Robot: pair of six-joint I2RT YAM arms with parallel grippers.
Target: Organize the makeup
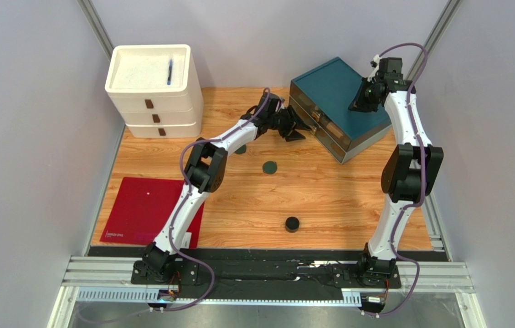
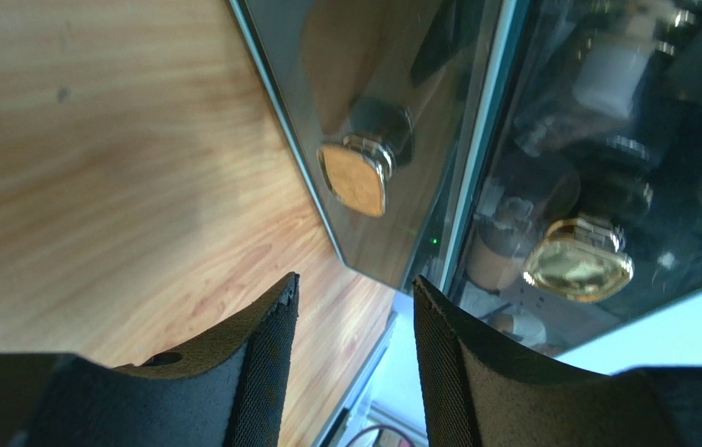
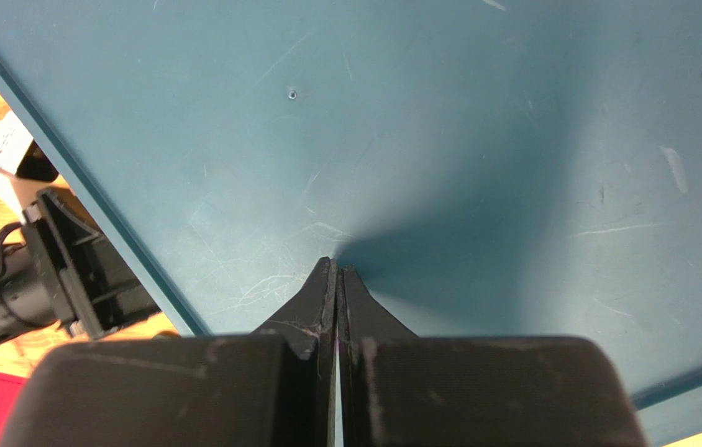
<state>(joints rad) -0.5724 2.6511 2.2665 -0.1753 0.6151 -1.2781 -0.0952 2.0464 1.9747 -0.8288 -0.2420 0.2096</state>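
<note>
Makeup lies scattered on a wooden worktop (image 1: 335, 198) as the left pincer (image 2: 355, 284), jaws apart and holding nothing, hangs just short of a teal cabinet (image 1: 339, 85). Straight ahead of its tips stand two smoky drawer fronts, the nearer with a gold knob (image 2: 353, 177). Bottles (image 2: 611, 74) show dimly through the farther front.

Back from that pincer, toward the arm bases, one dark-green disc (image 1: 270, 166) lies in the open. A second disc (image 1: 240, 149) peeps out beside the left arm. A black round jar (image 1: 292, 223) sits farther back still, well apart from both.

The right pincer (image 3: 337, 265), jaws pressed together, has its tips at the cabinet's scratched top, to the right of the left one.

Well off to the left pincer's left stands a white drawer unit (image 1: 154, 102) with a blue pen (image 1: 170, 72) in its top tray. A red mat (image 1: 144, 212) lies at the near left corner. Plain grey walls (image 1: 27, 137) close in the cell.
</note>
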